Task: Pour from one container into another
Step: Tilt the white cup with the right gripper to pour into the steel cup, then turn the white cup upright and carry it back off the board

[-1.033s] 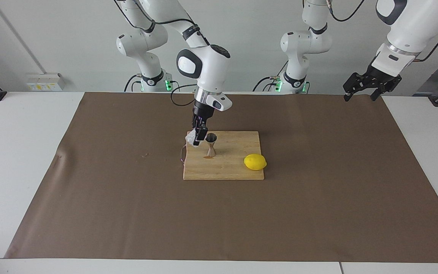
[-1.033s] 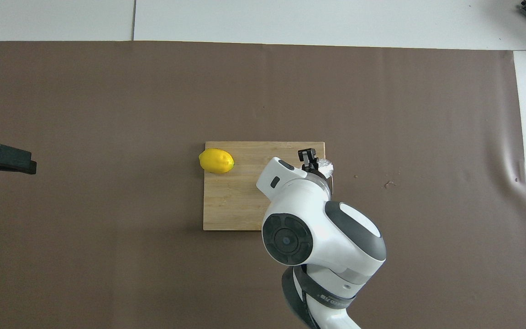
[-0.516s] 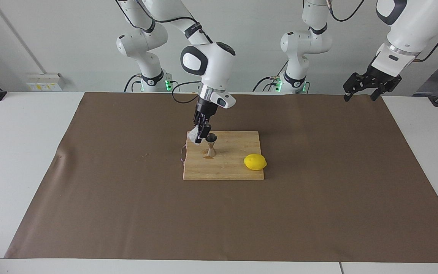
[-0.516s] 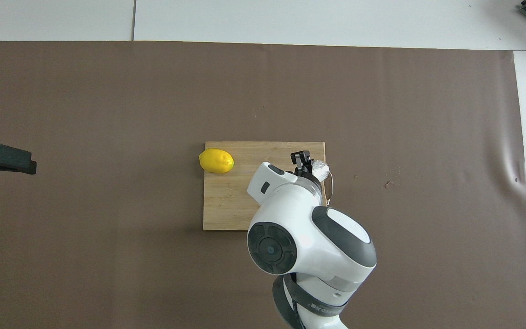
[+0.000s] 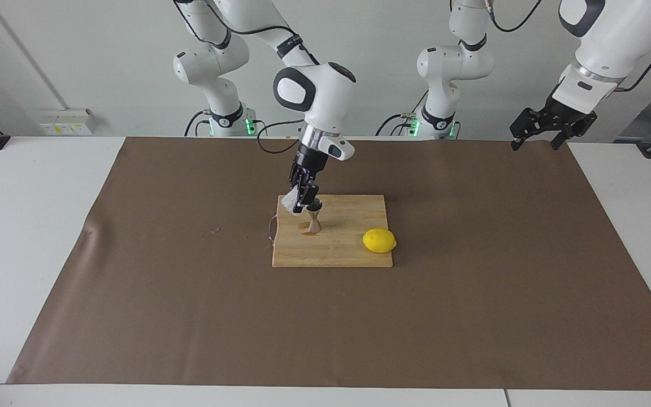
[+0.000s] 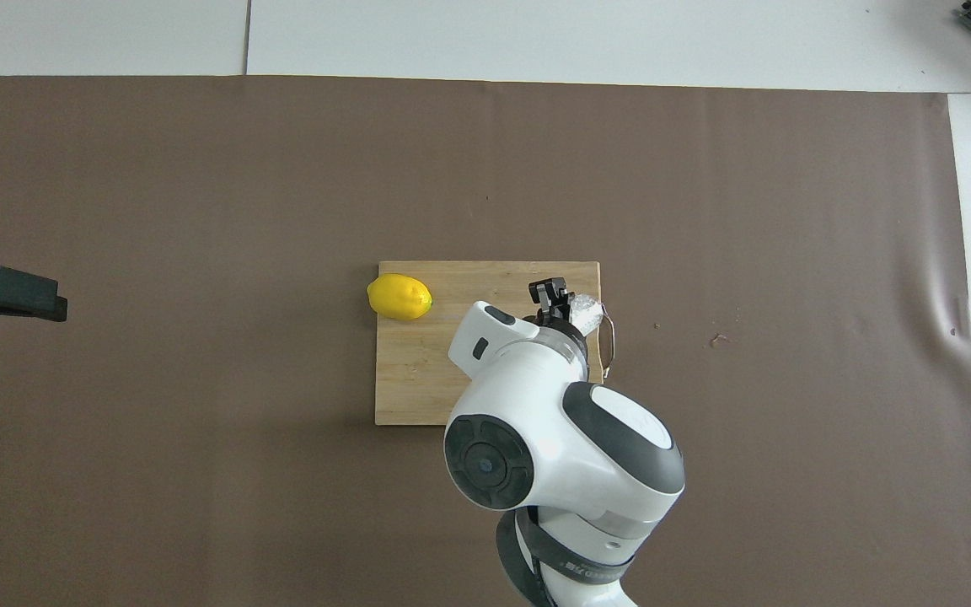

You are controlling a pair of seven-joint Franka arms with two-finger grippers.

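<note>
Jigger (image 5: 314, 221) shows only facing; overhead, right pincer (image 6: 555, 301) grips cup (image 6: 587, 314); left pincer (image 5: 540, 137) gapes.

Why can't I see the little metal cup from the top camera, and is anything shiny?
In the overhead view the right arm's big white body covers the steel jigger, though the crinkled cup peeks out. In the facing view the jigger stands on the wooden board, dark and hardly gleaming, and the lemon casts a soft shadow.
</note>
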